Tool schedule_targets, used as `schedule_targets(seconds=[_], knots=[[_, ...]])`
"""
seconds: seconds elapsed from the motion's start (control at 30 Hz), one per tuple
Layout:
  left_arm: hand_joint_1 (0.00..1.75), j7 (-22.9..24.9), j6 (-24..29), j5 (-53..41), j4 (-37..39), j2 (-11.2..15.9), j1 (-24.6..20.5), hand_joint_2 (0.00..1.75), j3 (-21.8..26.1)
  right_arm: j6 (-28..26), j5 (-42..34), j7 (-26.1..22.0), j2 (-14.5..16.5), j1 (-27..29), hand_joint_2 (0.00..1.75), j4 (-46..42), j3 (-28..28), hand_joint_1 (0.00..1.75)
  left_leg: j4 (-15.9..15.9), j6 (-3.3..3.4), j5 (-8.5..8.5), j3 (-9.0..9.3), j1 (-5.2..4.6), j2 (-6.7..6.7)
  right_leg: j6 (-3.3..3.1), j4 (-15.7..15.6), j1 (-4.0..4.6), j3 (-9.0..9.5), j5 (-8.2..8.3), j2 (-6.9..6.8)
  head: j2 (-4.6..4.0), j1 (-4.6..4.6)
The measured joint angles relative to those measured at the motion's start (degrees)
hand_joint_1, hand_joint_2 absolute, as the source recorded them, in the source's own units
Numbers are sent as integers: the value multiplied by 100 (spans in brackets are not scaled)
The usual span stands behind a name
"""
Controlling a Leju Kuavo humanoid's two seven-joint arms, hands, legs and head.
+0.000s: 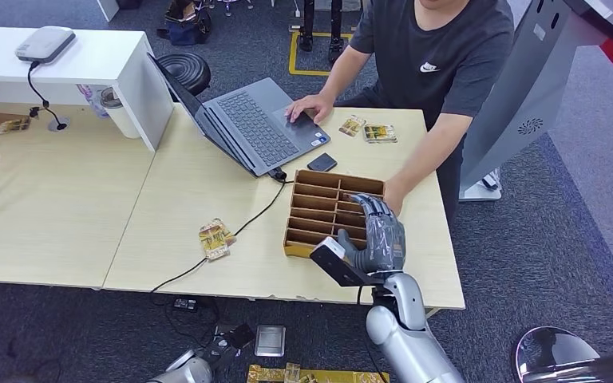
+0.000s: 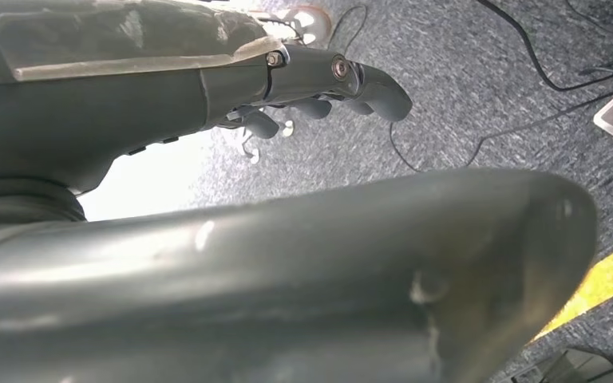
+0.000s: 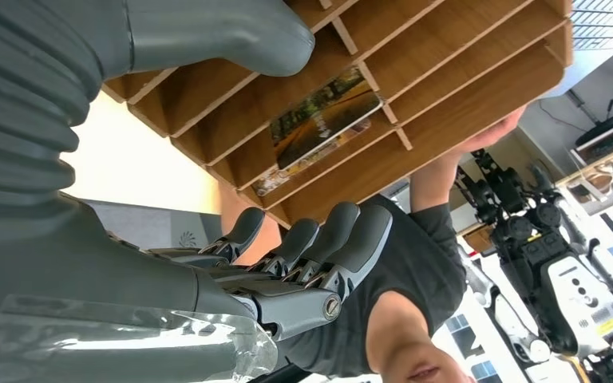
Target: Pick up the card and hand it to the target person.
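- Right hand [image 1: 377,235] hovers over the near right end of the wooden slotted tray [image 1: 310,209] — fingers apart, holding nothing.
- Card [image 3: 325,112] lies in a tray slot, not yet picked; handover to the person [image 1: 439,56] remains.
- Left hand [image 2: 319,88] hangs by the floor — grip state unclear.
- Readable marking: white swoosh logo [image 1: 429,68] on the shirt.
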Motion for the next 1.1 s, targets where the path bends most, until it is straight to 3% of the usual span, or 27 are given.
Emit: schedule_targets(seconds=[0.33, 0.7, 0.97, 1.1], knots=[[0, -2, 44, 27, 0, 0, 4, 0, 0, -1, 10, -57, 163, -195, 175, 116, 0, 55, 0, 0, 0, 0, 0, 0, 0, 0, 0, 0, 0, 0, 0, 4], [0, 0, 49, 75, 0, -4, 8, 0, 0, 1, 138, -39, 291, -316, 175, 369, 2, 72, 0, 0, 0, 0, 0, 0, 0, 0, 0, 0, 0, 0, 0, 0], [0, 14, 32, 34, 0, -14, 6, 0, 0, 1, 420, 94, 303, -345, 175, 577, -1, 54, 0, 0, 0, 1, 0, 0, 0, 0, 0, -1, 0, 0, 0, 4], [0, 25, -10, 3, 0, -18, 3, 0, -1, 1, 487, 142, 296, -346, 175, 651, -4, 57, 0, 0, 0, 1, 0, 0, 0, 0, 0, -1, 0, 0, 0, 2]])
